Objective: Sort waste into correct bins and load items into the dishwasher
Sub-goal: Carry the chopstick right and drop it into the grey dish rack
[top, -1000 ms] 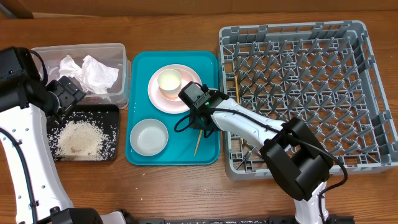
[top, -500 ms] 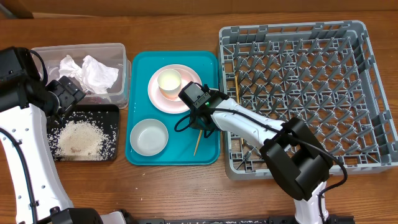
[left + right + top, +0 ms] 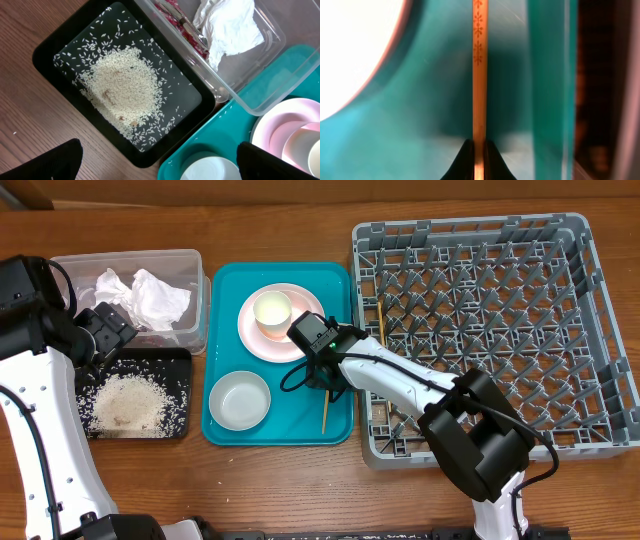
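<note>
Right pincer tight on a wooden chopstick over the teal tray, beside the pink plate.

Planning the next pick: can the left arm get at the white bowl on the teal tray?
Probably yes: the left gripper is open and empty, the bowl sits uncovered, and the right gripper holds a chopstick beyond it.

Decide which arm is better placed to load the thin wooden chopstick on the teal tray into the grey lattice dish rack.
Right. The right gripper is shut on the thin wooden chopstick, beside the grey lattice dish rack; the left gripper hangs open over the glossy black tray.
</note>
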Controlling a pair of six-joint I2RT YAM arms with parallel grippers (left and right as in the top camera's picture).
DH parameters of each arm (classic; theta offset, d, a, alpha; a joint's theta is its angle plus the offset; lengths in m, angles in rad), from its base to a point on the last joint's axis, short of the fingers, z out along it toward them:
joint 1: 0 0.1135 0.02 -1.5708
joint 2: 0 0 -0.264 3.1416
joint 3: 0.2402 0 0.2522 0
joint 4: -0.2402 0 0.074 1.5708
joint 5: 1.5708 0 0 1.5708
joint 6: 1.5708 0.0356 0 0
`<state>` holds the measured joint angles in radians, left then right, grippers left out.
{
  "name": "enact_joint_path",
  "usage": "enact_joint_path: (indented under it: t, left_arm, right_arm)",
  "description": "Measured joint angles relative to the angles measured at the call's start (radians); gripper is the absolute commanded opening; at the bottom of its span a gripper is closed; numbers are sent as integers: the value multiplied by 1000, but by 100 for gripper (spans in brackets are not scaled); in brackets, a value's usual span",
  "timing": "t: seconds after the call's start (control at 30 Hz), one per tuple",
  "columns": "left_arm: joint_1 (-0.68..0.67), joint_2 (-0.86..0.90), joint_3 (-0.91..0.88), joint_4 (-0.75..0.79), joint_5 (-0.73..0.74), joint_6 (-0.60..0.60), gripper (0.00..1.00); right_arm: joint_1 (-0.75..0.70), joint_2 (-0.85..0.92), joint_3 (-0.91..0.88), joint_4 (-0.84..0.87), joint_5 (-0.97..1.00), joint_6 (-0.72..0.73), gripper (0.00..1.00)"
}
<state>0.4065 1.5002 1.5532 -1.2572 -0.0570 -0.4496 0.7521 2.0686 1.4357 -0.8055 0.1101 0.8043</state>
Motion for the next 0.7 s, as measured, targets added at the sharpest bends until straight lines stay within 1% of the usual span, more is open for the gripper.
enact_joint_path:
  t: [0.33,0.43,0.6,0.7]
  left_arm:
    - [0,0,0,0,0,0,100]
    - [0,0,0,0,0,0,100]
    - [0,0,0,0,0,0,100]
    - [0,0,0,0,0,0,100]
  right_arm:
    - [0,-21,77,-108,-2,-55,4]
    - [0,-72,77,-123,-2,-101,4]
    - [0,-209,77,-132,2,-226,4]
    - [0,-280,83,-166,35,-291,4]
